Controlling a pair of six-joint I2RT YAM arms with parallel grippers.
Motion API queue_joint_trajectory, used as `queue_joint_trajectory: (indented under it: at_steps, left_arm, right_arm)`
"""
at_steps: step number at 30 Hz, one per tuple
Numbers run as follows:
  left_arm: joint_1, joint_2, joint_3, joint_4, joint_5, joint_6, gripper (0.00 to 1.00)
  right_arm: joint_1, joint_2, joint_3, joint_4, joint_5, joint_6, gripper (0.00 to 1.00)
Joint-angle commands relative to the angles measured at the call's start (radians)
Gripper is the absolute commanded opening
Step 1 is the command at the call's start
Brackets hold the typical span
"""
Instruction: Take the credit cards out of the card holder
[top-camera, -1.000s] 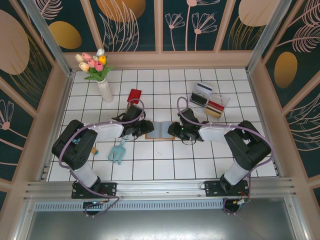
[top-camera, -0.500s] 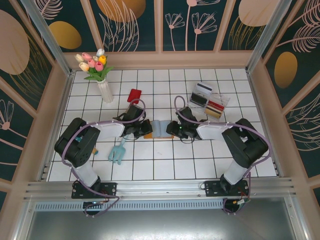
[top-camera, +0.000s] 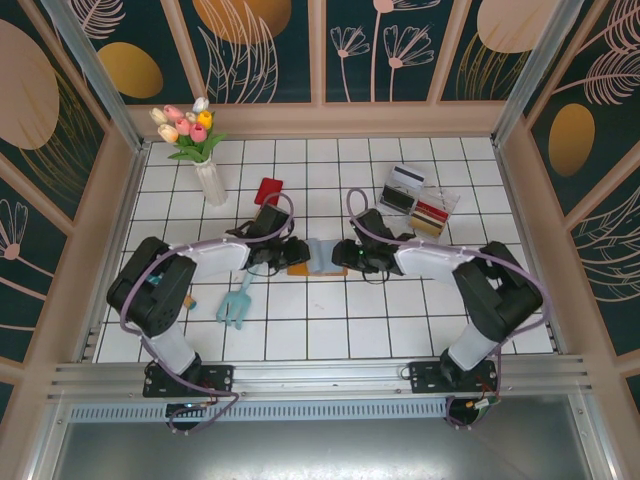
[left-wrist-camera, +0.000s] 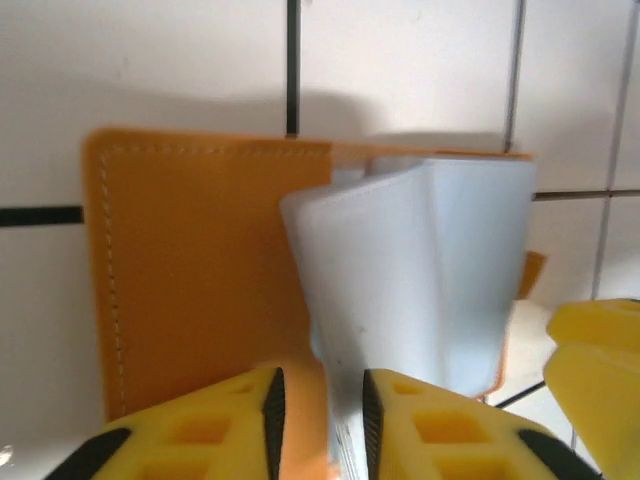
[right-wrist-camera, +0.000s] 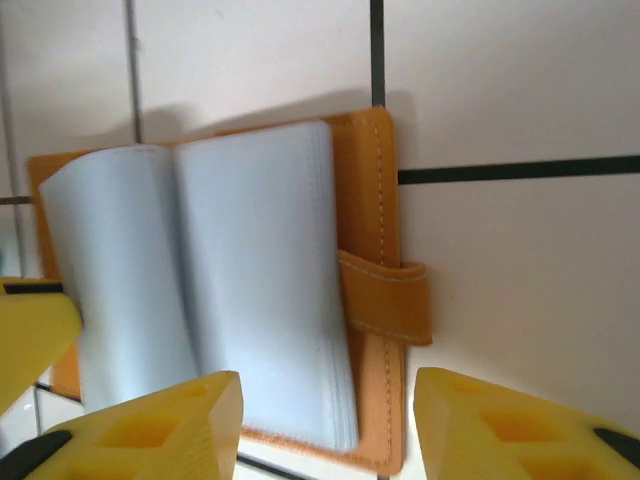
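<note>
The orange-brown card holder (top-camera: 320, 258) lies open on the white tiles between my two grippers. In the left wrist view its cover (left-wrist-camera: 200, 270) lies flat while pale blue-grey leaves (left-wrist-camera: 420, 270) bulge upward. I cannot tell the credit cards from the pockets among those leaves (right-wrist-camera: 260, 270). My left gripper (top-camera: 296, 254) (left-wrist-camera: 318, 385) has its jaws a little apart, with the leaves' near edge and a strip of cover between them. My right gripper (top-camera: 346, 258) (right-wrist-camera: 328, 400) is wide open, straddling the half with the closing strap (right-wrist-camera: 385, 295).
A white vase of tulips (top-camera: 210, 180) stands at the back left, with a red object (top-camera: 268, 190) beside it. A clear tray (top-camera: 418, 200) of small items sits at the back right. A teal object (top-camera: 235, 305) lies on the tiles near the left arm.
Both grippers have moved inward towards each other. The card holder, spread flat a second ago, now has its leaves pushed up. The right jaws have widened.
</note>
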Motion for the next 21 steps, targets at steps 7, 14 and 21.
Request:
queue_joint_trajectory:
  at_steps: [7,14,21]
  left_arm:
    - [0.080,-0.244,0.150,-0.283,-0.391,0.146,0.79]
    - [0.117,-0.416,0.077,-0.231,-0.779,0.195,0.99]
    - [0.164,-0.553,-0.176,-0.004,-0.981,0.286,0.98]
  right_arm:
    - [-0.053,-0.328,0.079,-0.098,0.415,-0.169,0.78]
    - [-0.234,-0.476,-0.004,-0.005,0.575,-0.319,0.99]
    - [-0.385,-0.578,-0.175,0.172,0.676,-0.419,0.99]
